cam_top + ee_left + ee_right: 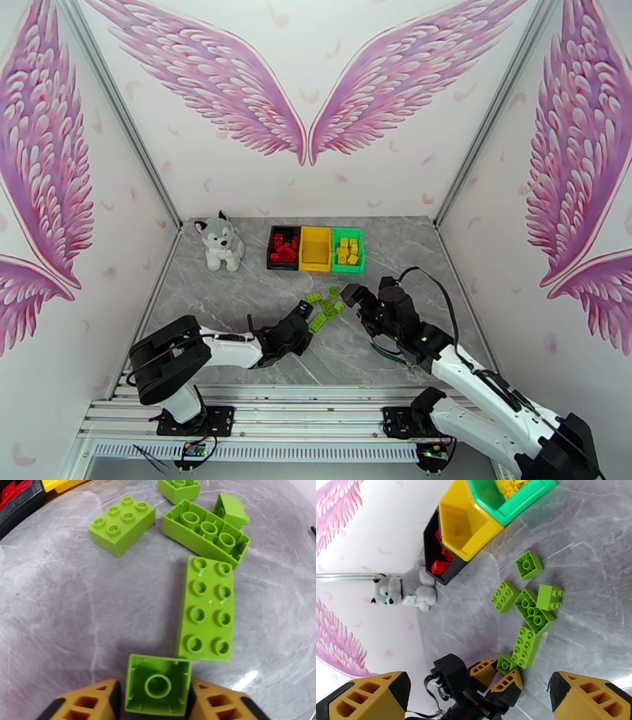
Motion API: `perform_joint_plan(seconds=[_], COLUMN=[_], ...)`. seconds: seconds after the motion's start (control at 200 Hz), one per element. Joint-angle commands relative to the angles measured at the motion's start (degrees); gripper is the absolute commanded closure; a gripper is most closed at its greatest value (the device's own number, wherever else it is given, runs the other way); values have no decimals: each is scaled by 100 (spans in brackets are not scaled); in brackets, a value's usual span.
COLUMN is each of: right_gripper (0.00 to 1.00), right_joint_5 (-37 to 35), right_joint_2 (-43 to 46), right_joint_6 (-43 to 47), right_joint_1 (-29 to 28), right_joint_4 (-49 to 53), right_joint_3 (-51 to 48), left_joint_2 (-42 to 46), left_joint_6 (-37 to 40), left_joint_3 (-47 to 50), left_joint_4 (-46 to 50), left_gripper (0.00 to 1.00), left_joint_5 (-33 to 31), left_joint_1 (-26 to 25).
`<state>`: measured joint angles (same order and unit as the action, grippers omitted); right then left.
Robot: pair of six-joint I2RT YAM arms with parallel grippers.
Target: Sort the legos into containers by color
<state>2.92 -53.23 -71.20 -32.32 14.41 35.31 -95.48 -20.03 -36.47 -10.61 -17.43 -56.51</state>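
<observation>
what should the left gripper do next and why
Probably lift straight up: the left gripper flanks an upturned green brick, pads apparently on its sides, and a long brick lies right beside it, so sliding sideways could knock that.

Three bins: yellow bin [315, 268], black bin [283, 267] to its left, green bin [347, 271] to its right. Six green bricks [525, 645] in front of the yellow bin. One plush dog [220, 243] left of it. Count of red bricks [283, 249] and yellow bricks [347, 251]: indeterminate.
</observation>
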Motion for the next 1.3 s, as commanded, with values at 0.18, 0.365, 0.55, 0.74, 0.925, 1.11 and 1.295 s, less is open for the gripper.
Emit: perform_joint_plan(seconds=[0.18,0.365,0.55,0.74,0.925,1.11,1.295], right_gripper=[0,0,0,1,1,1,1], right_joint_5=[-18,-187,-545,-669,-863,-986,-909], right_joint_2=[-872,-1591,-2130,-2282,-2497,-2594,-2550], right_joint_6=[259,1076,1561,1456,1776,2085,2262], right_joint_1=[-31,-36,-29,-14,-1,133,360], right_joint_4=[-185,-854,-1389,-1414,-1299,-1375,-1289], right_joint_3=[298,623,754,850,1124,1116,1088], left_joint_2=[232,510,485,-4,-1066,-2158,-2589], left_joint_6=[-80,63,272,433,540,572,386], left_joint_3=[-245,-415,-1044,-2202,-3915,-5367,-5965], left_joint_4=[276,353,575,718,1144,1590,1684], left_gripper=[72,74,74,72,70,60,26], left_joint_5=[-338,-48,349,713,1116,1181,1267], left_joint_1=[230,613,1146,1670,1907,2092,2263])
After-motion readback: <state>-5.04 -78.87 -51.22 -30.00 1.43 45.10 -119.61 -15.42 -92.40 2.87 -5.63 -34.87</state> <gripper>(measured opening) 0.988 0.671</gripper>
